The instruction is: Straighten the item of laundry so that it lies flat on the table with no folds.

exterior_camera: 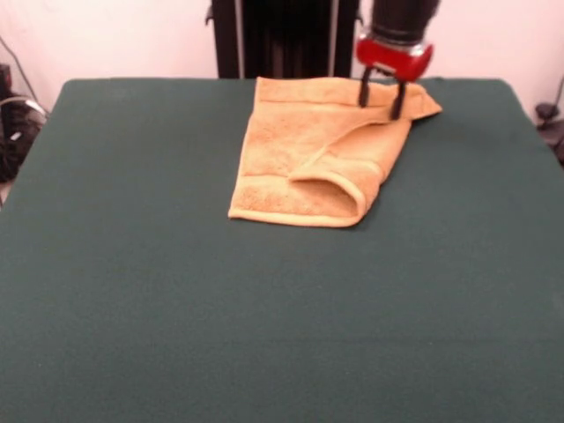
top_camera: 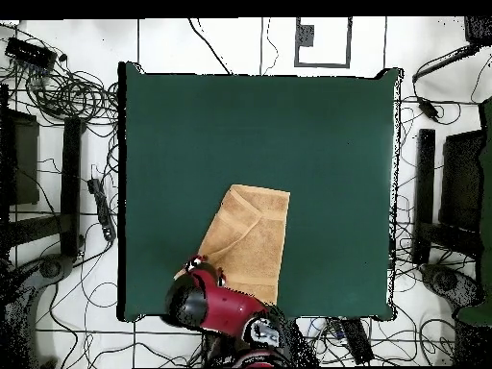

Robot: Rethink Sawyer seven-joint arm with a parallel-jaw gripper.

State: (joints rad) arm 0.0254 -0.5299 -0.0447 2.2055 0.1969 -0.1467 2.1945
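The golden-orange towel point(exterior_camera: 308, 150) lies on the dark green table point(exterior_camera: 132, 291) near its far edge, close to the robot. Its right side is folded over on itself, with a rolled lip at the near right. My gripper point(exterior_camera: 381, 100) hangs over the towel's far right corner, its two black fingers apart, one on each side of the edge there, tips at or just above the cloth. In the overhead view the towel point(top_camera: 255, 235) sits near the table's point(top_camera: 288, 125) bottom edge, and the red gripper point(top_camera: 200, 266) is at its lower left corner.
The robot's black pedestal point(exterior_camera: 282, 35) stands just behind the table's far edge. Cables and equipment point(top_camera: 67, 96) lie on the floor around the table. A wide stretch of green cloth lies in front of the towel.
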